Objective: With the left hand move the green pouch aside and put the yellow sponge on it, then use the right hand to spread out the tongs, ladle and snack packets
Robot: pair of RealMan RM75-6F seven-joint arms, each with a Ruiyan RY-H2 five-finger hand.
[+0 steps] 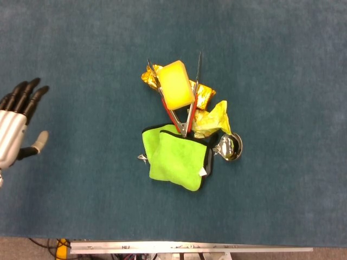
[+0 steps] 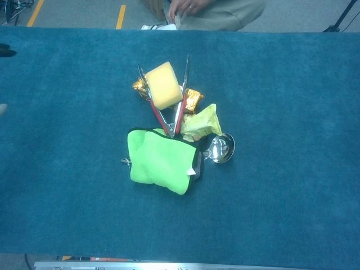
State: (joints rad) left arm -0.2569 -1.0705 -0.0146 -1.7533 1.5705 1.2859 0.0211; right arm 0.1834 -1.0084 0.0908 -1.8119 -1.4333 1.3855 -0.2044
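Note:
A bright green pouch lies in the middle of the blue table, its top edge over the hinge of the red-handled tongs. The yellow sponge rests on the tongs' arms. Gold snack packets and a yellow-green packet sit beside them. The ladle's steel bowl shows right of the pouch, its handle hidden. My left hand is far left, fingers spread, holding nothing; only its fingertips reach the chest view's left edge. My right hand is out of sight.
A seated person is at the far edge of the table. The table's metal front rail runs along the bottom. Blue cloth surrounds the pile on all sides.

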